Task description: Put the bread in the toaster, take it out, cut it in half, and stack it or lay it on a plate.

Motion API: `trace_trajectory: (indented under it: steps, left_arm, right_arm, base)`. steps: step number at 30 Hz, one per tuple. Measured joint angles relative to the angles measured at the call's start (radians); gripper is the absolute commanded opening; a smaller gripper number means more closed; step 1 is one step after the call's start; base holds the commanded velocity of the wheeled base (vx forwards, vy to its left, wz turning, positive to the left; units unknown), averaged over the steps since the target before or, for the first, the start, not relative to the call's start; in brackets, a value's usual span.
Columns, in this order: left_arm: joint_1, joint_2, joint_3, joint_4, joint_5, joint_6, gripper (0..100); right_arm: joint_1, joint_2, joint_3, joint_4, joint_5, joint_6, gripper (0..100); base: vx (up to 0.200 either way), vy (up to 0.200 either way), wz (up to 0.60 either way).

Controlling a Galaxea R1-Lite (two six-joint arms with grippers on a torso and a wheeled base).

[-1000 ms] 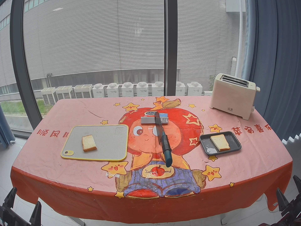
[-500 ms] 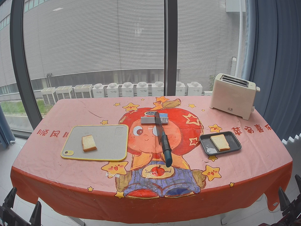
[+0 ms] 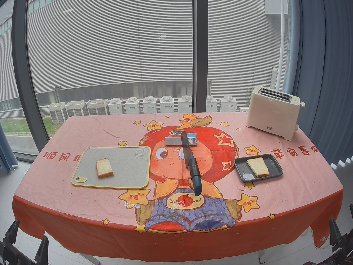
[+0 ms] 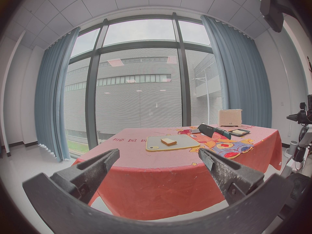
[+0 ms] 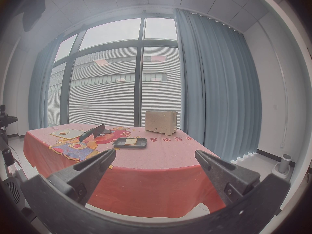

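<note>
Left end effector (image 4: pixel 158 152) and right end effector (image 5: pixel 155 152) both gape wide, holding nothing, well short of the worktop (image 4: pixel 130 156).

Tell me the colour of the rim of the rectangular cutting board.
Yellow, around the grey rectangular cutting board; it shows best in the head view.

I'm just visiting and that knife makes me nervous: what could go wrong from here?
The knife leans on a small stand; a bump might tip it off. The bread lies flat on the cutting board, so a grasp may slip. The toaster sits near the table's far corner and could get shoved.
</note>
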Motion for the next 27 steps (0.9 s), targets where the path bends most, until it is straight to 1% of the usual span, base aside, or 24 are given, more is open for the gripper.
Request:
trace_trajectory:
  steps: [2, 10, 15, 27]
  left_arm:
    - [0.000, 0.000, 0.000, 0.000, 0.000, 0.000, 100]
    - [-0.001, 0.000, 0.000, 0.000, 0.000, 0.000, 100]
    - [0.000, 0.000, 0.000, 0.000, 0.000, 0.000, 100]
    - [0.000, 0.000, 0.000, 0.000, 0.000, 0.001, 100]
  right_arm:
    - [-0.002, -0.005, 0.000, 0.000, 0.000, 0.001, 100]
    - [0.029, -0.039, 0.000, -0.001, -0.005, 0.024, 100]
    - [0.033, -0.048, 0.000, -0.001, 0.002, 0.007, 100]
    - [0.034, -0.053, 0.000, -0.001, -0.003, 0.008, 100]
  base:
    - [0.000, 0.000, 0.00]
    - [0.000, 0.000, 0.00]
    - [0.000, 0.000, 0.00]
    - [0.000, 0.000, 0.00]
